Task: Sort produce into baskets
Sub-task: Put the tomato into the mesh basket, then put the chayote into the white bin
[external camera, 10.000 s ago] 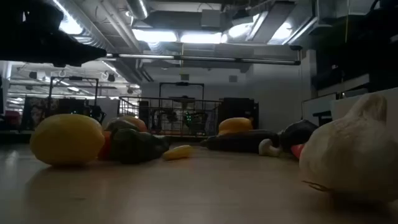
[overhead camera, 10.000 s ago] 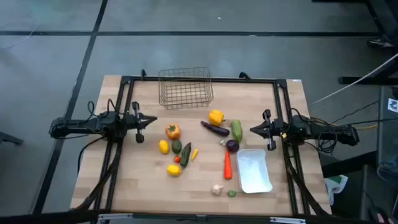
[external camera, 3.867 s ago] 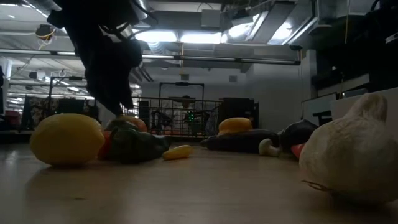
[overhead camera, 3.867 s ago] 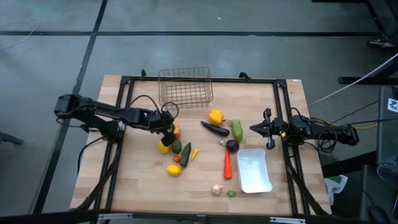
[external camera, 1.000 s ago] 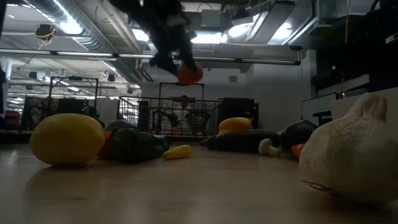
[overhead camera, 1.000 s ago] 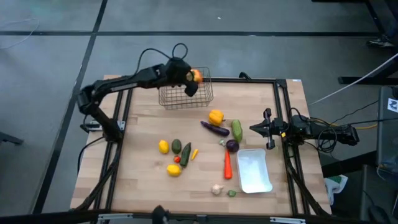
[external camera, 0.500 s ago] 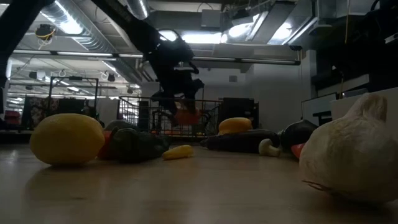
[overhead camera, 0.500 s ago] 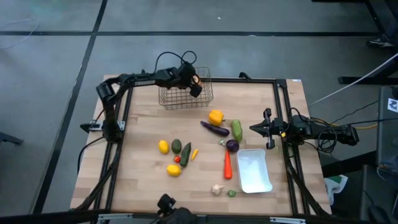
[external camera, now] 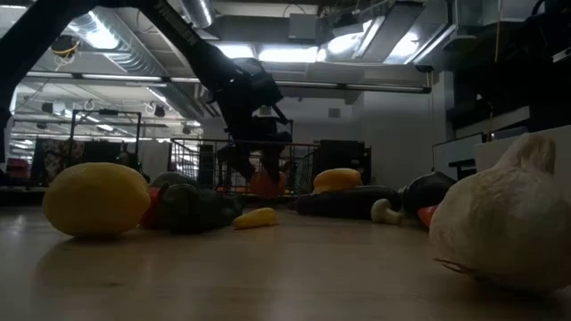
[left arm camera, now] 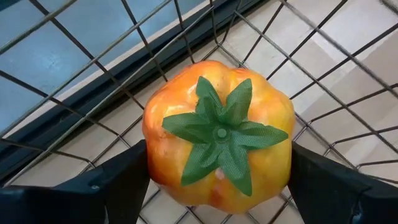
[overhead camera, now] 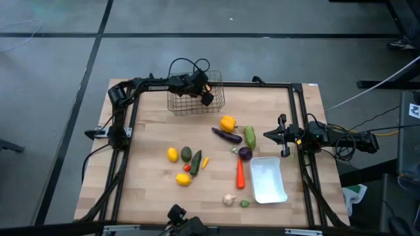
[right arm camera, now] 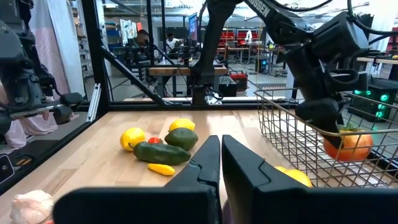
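Note:
My left gripper (overhead camera: 206, 87) reaches down into the wire mesh basket (overhead camera: 190, 99) at the table's far edge and is shut on an orange tomato (left arm camera: 217, 134) with a green calyx. The right wrist view shows the tomato (right arm camera: 348, 144) low inside the basket. My right gripper (overhead camera: 266, 136) waits shut at the table's right side, touching nothing. The other produce lies on the table top: a yellow pepper (overhead camera: 228, 122), an eggplant (overhead camera: 227, 136), a cucumber (overhead camera: 250, 137), a carrot (overhead camera: 240, 174), two lemons (overhead camera: 172, 154) and a garlic (overhead camera: 228, 199). My left gripper pinches the tomato's two opposite sides (left arm camera: 151, 155) between its two fingers (left arm camera: 112, 183), the green calyx facing up toward the wrist. The fingers come from above, pointing down into the basket. The tomato sits upright. Whether it touches the basket's floor, I cannot tell.
A white shallow tray (overhead camera: 269, 179) lies at the near right, next to the carrot. A black frame (overhead camera: 298, 105) runs round the table's edges. Bare wood shows between the basket and the produce in the middle.
My left gripper has gone down from over the table's left side into the basket, carrying the tomato with it. The tomato has come from the table top to low inside the basket.

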